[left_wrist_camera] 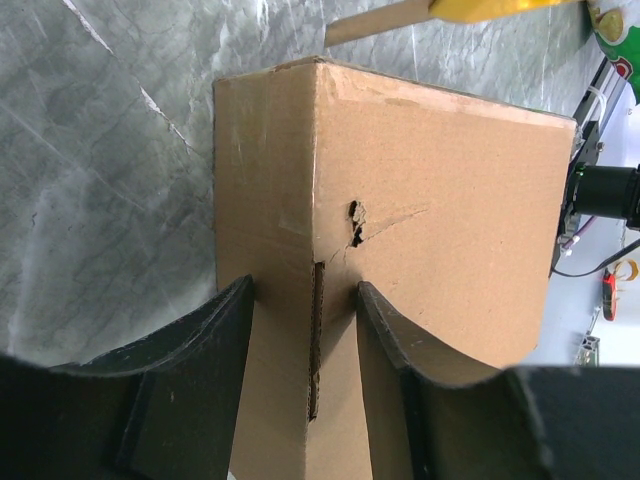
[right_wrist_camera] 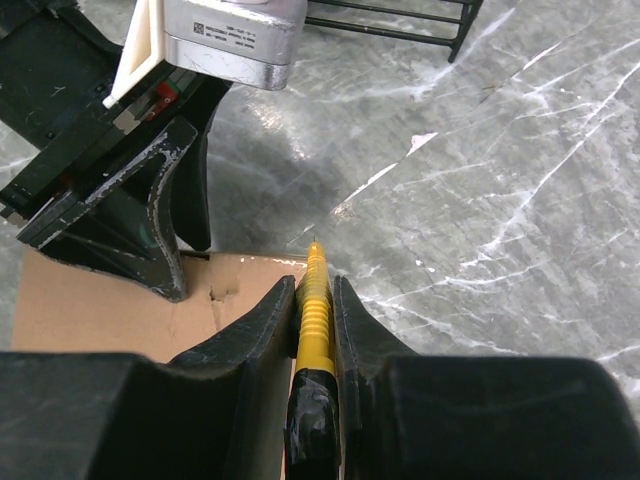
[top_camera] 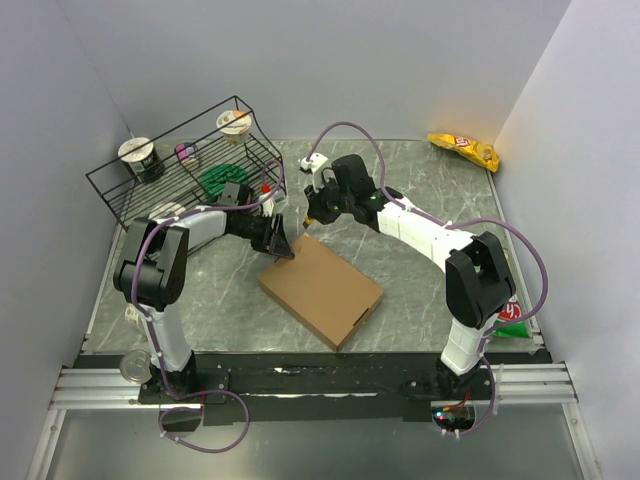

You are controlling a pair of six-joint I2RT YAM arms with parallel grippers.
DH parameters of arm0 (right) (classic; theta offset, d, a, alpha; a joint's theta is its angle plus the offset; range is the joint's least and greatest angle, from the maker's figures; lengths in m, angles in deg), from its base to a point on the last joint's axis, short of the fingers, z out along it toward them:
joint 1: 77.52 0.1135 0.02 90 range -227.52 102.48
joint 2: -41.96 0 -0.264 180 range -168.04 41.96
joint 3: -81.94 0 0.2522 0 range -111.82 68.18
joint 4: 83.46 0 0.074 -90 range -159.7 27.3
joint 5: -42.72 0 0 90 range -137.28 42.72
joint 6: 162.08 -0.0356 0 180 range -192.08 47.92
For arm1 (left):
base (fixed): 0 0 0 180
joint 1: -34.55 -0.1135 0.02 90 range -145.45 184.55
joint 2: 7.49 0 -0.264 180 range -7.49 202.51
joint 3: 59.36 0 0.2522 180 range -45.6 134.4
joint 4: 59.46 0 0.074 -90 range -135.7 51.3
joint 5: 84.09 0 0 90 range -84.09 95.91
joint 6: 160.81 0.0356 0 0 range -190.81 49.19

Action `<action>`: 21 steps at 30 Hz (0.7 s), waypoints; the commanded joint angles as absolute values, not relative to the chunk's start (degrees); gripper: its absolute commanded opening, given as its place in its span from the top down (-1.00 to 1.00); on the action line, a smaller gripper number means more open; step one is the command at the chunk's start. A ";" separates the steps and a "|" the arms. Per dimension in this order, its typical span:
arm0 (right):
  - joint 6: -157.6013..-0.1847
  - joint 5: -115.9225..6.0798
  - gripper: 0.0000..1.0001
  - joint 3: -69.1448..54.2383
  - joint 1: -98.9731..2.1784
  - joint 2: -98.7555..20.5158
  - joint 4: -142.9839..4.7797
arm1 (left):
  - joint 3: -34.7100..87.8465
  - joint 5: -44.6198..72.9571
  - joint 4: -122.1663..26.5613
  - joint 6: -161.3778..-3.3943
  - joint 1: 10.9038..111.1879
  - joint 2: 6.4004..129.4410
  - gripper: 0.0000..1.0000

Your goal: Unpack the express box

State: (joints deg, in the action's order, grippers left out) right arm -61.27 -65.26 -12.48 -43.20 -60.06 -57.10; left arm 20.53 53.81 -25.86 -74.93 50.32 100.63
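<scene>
The express box (top_camera: 322,290), a flat brown cardboard carton, lies closed on the marble table between the arms. My left gripper (top_camera: 281,243) sits at its far left corner. In the left wrist view the jaws (left_wrist_camera: 305,290) straddle a corner edge with a short slit, and a small tear marks the box face (left_wrist_camera: 450,200). My right gripper (top_camera: 312,212) is shut on a yellow utility knife (right_wrist_camera: 314,310) with a black taped handle. The knife's tip points at the box's far edge (right_wrist_camera: 100,310), right beside the left gripper's fingers (right_wrist_camera: 170,230).
A black wire rack (top_camera: 190,160) with cups and a green item stands at the back left. A yellow snack bag (top_camera: 463,150) lies at the back right. A green packet (top_camera: 515,325) sits by the right arm's base, and a can (top_camera: 133,366) by the left base.
</scene>
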 commanded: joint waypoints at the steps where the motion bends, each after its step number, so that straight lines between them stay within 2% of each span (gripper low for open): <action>1: -60.48 -64.24 1.00 -13.55 -42.81 -58.14 -59.42 | 18.56 44.67 -20.47 -72.74 50.10 104.31 0.03; 21: -59.86 -64.42 1.00 -13.91 -42.10 -59.99 -56.87 | 19.00 44.49 -20.47 -73.18 50.10 104.93 0.03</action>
State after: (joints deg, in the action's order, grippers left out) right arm -60.59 -64.71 -12.48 -42.61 -60.06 -56.33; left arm 20.68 54.07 -25.73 -74.97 50.25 100.83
